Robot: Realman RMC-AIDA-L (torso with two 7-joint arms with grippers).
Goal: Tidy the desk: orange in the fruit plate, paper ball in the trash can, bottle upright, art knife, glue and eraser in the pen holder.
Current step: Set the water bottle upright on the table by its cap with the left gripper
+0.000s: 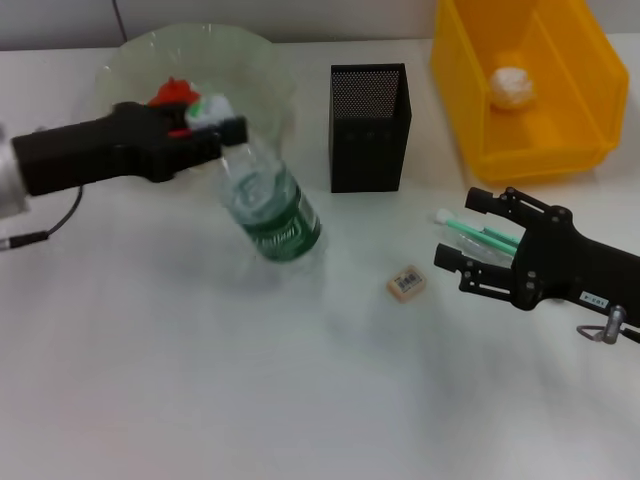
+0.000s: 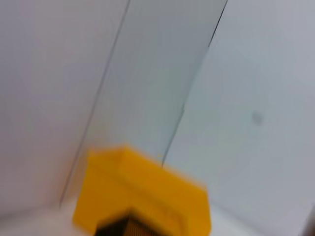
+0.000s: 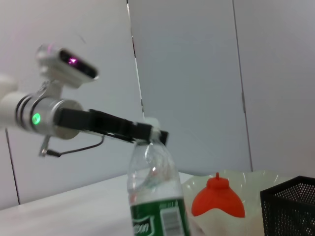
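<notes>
The left gripper (image 1: 222, 128) is clamped on the neck, just below the white cap, of the clear plastic water bottle with the green label (image 1: 272, 208), so the cap itself is mostly in view. That bottle stands tilted just left of the tall square black mesh pen holder (image 1: 369, 127), base on the desk, neck leaning toward the pale-green ruffled fruit plate (image 1: 255, 60) (red-orange fruit (image 1: 174, 92) half hidden inside). The right gripper (image 1: 468, 235) hangs with its fingers spread over the slim green glue stick (image 1: 478, 234), right of the small beige eraser (image 1: 407, 283). A crumpled white paper ball (image 1: 510, 87) sits in the bright yellow bin (image 1: 580, 140), right of the holder.
</notes>
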